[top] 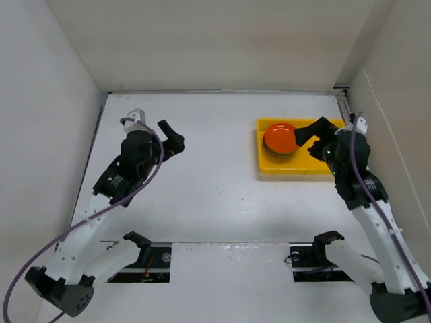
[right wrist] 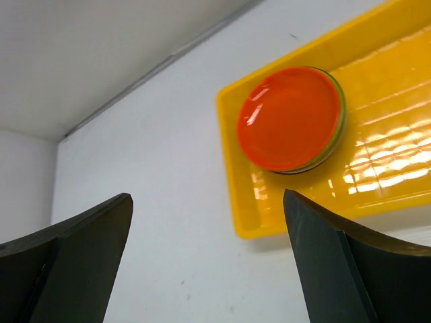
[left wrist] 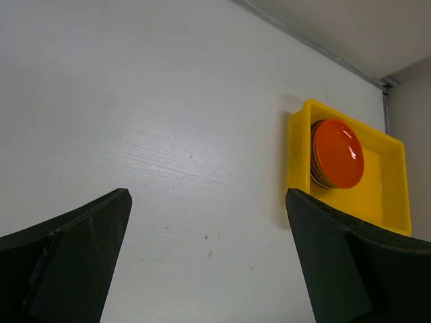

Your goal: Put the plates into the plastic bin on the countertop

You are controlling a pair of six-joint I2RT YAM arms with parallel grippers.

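My right gripper (top: 311, 140) hangs with its fingers spread and nothing between them, just beside the 3 o'clock side of the plates (top: 279, 138). My left gripper (top: 172, 140) is also spread and empty, well apart over the countertop (top: 215, 188) toward 9 o'clock. The plates sit as one stack inside the bin (top: 296, 166), in its 9 o'clock half, with an orange plate on top. I cannot count the plates beneath it. I see no loose plate on the countertop, so I judge the task at or near its end. The main hazard is the right gripper's closeness to the stack: a sideways sweep toward 9 o'clock can shear the upper plates off the lower ones. The right wrist view shows a lime green rim (right wrist: 340, 114) past the orange edge, so the stack is slightly staggered and I judge it easy to topple. A low finger can also catch the bin wall and slide the bin, which I judge to be light. The plates face up; being round they have no long axis, and the stack axis is vertical. The bin's long axis runs from 9 to 3 o'clock in the top view.
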